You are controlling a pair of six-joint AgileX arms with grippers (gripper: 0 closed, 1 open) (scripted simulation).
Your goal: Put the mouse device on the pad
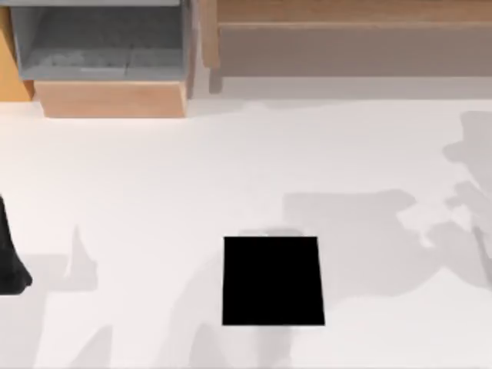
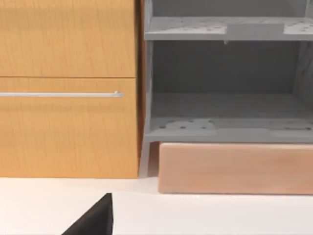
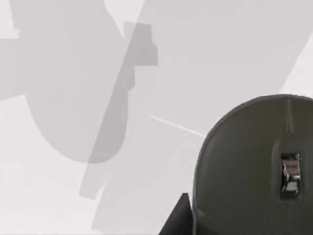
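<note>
The mouse device (image 3: 249, 166), dark grey-olive with a metal scroll wheel, looms close in the right wrist view, raised above the white table with its rounded shadow lying far below. My right gripper (image 3: 234, 223) is shut on it; one black finger (image 3: 176, 218) presses against its side and the other is hidden. The pad (image 1: 271, 280), a flat black square, lies on the table near the front edge at the middle of the top view, with nothing on it. My left arm (image 1: 11, 257) is parked at the table's left edge, and its black fingertip (image 2: 95, 220) pokes into the left wrist view.
A wooden cabinet with a grey open shelf (image 1: 104, 46) stands at the back left, above a light wood block (image 1: 111, 98). A wooden drawer front with a metal handle (image 2: 61, 94) faces the left wrist. A long wooden unit (image 1: 354, 38) runs along the back right.
</note>
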